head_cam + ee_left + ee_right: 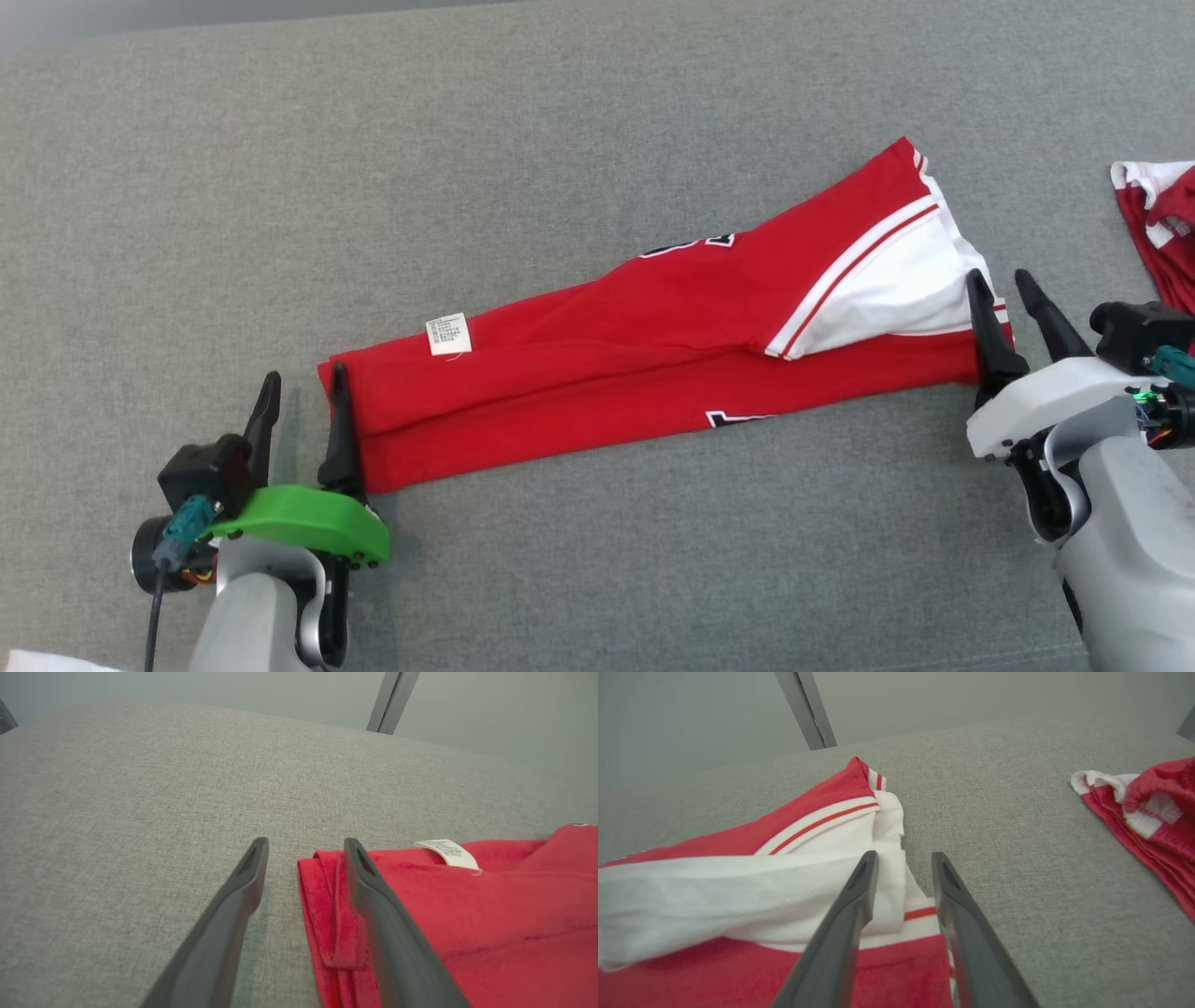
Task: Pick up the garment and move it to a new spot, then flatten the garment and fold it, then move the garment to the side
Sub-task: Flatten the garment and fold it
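Garment [597, 373], red with a white striped panel, folded into a long band, lying flat on grey upholstered surface [467, 140], right end farther from robot. White label [448, 334] near left end. Left gripper [304, 375] parted, astride garment's left edge: one finger over red cloth, other over bare surface, gripping nothing. Right gripper [1000, 276] narrowly parted at right end, one finger over white panel, empty. Second red-and-white cloth [1158, 224] well apart, far right.

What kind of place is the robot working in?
Probably a test room for practising clothes folding: a wide grey cloth-covered surface, a red garment laid out on it, another red-and-white garment nearby, and a bare pale wall behind.
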`<state>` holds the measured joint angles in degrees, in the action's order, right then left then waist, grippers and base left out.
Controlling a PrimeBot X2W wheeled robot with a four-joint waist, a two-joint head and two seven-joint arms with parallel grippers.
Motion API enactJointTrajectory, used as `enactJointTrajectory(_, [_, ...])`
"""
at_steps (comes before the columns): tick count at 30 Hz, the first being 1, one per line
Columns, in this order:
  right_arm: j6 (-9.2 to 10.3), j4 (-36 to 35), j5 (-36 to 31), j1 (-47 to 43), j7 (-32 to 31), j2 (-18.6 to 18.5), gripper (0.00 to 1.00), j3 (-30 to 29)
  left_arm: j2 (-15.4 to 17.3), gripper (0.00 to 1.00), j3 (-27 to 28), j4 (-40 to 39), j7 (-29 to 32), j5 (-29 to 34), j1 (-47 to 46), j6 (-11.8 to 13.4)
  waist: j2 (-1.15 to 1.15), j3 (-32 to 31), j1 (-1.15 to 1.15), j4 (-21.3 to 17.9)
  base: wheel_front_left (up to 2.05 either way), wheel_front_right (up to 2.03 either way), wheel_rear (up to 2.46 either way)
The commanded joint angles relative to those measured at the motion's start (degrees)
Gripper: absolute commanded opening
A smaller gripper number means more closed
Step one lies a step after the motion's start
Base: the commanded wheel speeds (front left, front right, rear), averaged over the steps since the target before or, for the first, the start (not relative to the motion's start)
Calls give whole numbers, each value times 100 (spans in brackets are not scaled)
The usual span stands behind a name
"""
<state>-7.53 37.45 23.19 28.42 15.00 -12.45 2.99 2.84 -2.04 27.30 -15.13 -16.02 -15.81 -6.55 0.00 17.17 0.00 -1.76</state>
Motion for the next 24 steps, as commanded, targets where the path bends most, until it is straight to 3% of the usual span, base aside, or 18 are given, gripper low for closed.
enactJointTrajectory(1, [9,-17,57,33,23,-72,100,-19,23,100,-61,-92,2,-134,178,67,0,34,0,48,0,0,0])
enactJointTrajectory(8, [10,94,109,527,-52,-258,100,97,24,100,-479,-532,2,-449,388,323,0,176,0,269,0,0,0])
enactJointTrajectory(18, [5,1438,346,729,-705,-122,97,695,22,100,-806,-701,2,-632,151,465,0,313,0,537,0,0,0])
enactJointTrajectory(19, [5,1552,416,673,-709,-114,44,761,22,100,-814,-717,2,-637,137,480,0,312,0,537,0,0,0])
enactJointTrajectory(20, [5,1621,448,637,-682,-133,4,817,22,100,-808,-729,2,-638,134,492,0,310,0,531,0,0,0])
enactJointTrajectory(21, [6,1678,478,617,-639,-155,0,859,22,100,-795,-738,2,-631,139,498,0,306,0,517,0,0,0])
enactJointTrajectory(24, [11,1806,542,655,-380,-277,0,869,22,100,-728,-747,2,-558,179,490,0,274,0,427,0,0,0])
